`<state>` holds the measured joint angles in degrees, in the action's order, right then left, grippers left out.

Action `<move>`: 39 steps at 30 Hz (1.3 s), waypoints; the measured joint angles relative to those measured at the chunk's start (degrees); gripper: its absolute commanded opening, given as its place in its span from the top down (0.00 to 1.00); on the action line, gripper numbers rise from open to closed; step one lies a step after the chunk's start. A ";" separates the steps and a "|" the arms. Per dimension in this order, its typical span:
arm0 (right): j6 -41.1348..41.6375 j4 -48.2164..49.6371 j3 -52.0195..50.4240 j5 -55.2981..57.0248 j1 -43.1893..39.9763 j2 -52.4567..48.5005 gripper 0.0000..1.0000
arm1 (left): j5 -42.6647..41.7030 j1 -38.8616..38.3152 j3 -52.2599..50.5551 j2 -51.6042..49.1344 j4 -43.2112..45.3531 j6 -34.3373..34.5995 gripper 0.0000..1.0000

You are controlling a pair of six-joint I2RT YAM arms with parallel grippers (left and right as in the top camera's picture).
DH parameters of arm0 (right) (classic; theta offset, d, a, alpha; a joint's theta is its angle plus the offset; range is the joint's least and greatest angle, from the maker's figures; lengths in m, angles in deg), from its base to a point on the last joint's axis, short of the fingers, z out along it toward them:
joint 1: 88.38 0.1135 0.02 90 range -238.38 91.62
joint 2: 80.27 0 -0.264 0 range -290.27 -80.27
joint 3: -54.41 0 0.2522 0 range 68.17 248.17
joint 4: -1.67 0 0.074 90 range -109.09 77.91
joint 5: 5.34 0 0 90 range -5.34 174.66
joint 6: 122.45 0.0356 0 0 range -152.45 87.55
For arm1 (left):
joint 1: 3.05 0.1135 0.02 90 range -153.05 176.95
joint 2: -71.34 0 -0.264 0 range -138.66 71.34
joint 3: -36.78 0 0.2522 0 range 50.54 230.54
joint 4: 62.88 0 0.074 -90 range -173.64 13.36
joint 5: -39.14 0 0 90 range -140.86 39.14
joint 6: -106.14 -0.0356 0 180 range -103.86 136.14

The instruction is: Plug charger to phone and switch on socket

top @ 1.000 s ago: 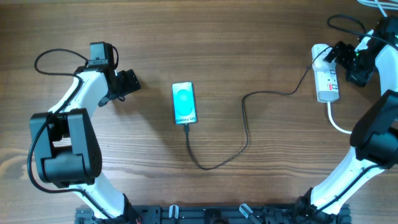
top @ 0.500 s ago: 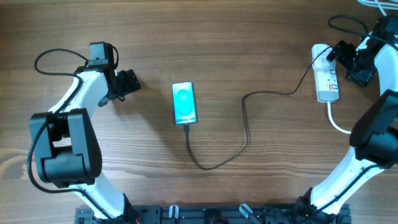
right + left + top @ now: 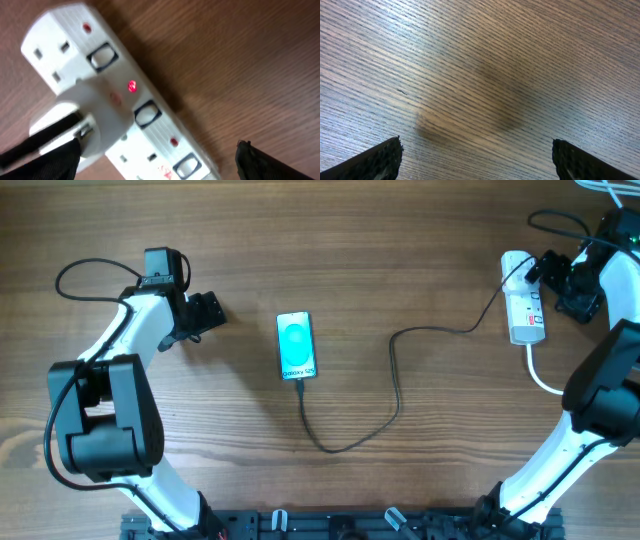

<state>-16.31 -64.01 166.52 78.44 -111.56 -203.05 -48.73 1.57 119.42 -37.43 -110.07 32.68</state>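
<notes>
Two white-and-black arms on a black base rail

The left arm (image 3: 128, 338) and right arm (image 3: 535, 465) share one build: smooth, rounded white link shells joined by bulky matte black joint housings. Both rise from a black rail (image 3: 330, 525) with small pale clips along the near edge of the bench (image 3: 420, 240). A boxy black camera block (image 3: 160, 268) sits at the left wrist. The left gripper (image 3: 212, 312) and right gripper (image 3: 552, 275) are black all over. A thin black left cable loop (image 3: 75, 275) bows toward the bench's left edge, and a right cable loop (image 3: 552, 220) curls near the far right corner. Seen close in the left wrist view, the fingertips (image 3: 380, 157) are black with a fine, grainy dotted texture.
</notes>
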 measured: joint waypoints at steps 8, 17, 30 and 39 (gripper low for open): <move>-1.49 -1.84 1.99 -1.51 0.02 2.56 0.00 | 0.00 0.00 0.00 0.00 0.00 0.00 0.00; -1.51 4.13 -2.32 -1.18 0.02 3.02 0.00 | -0.02 0.00 0.00 0.00 0.00 0.00 0.00; -0.61 7.85 -10.69 -0.87 -0.11 6.10 0.00 | 0.00 0.00 0.00 0.00 -0.02 0.00 0.00; -6.64 4.55 -8.50 5.35 -0.11 12.66 0.00 | 0.00 0.00 0.00 0.00 0.00 0.00 0.00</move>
<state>-22.95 -59.46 158.01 83.80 -111.67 -190.39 -48.73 1.57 119.42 -37.43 -110.07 32.68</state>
